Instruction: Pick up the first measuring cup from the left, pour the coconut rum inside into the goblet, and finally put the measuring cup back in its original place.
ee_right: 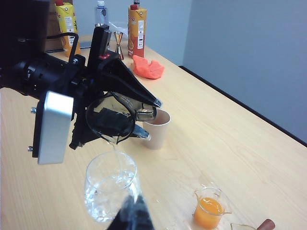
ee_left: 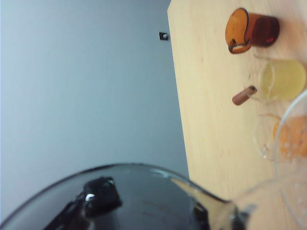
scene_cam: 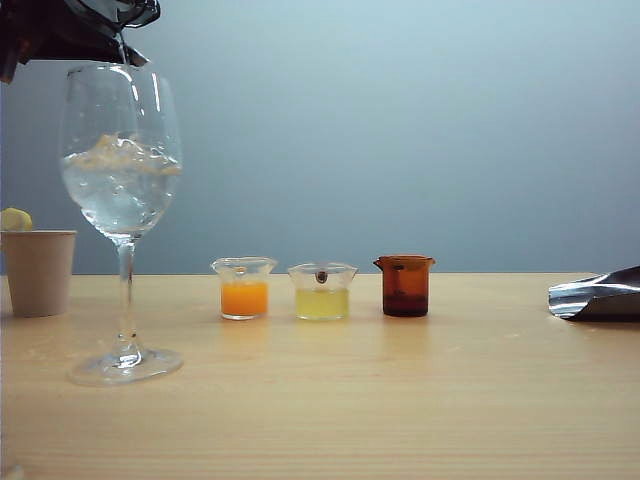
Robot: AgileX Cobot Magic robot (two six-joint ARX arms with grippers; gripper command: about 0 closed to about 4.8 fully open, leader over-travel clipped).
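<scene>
The first measuring cup (ee_right: pixel 111 120) hangs tipped over the goblet (scene_cam: pixel 120 200), clamped in the left end effector (ee_right: pixel 129 112), with a thin stream of coconut rum (ee_right: pixel 115 148) falling into the bowl. I'd judge the cup light, stiff and slick, so a squeeze across its walls suits it. The goblet looks fragile and top-heavy on its thin stem. The right end effector (ee_right: pixel 132 215) sits low beside the goblet; I cannot tell how its jaws stand.

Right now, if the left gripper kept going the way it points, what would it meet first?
Probably nothing near: the left gripper, tipping the measuring cup over the goblet, points almost level above its rim.
</scene>
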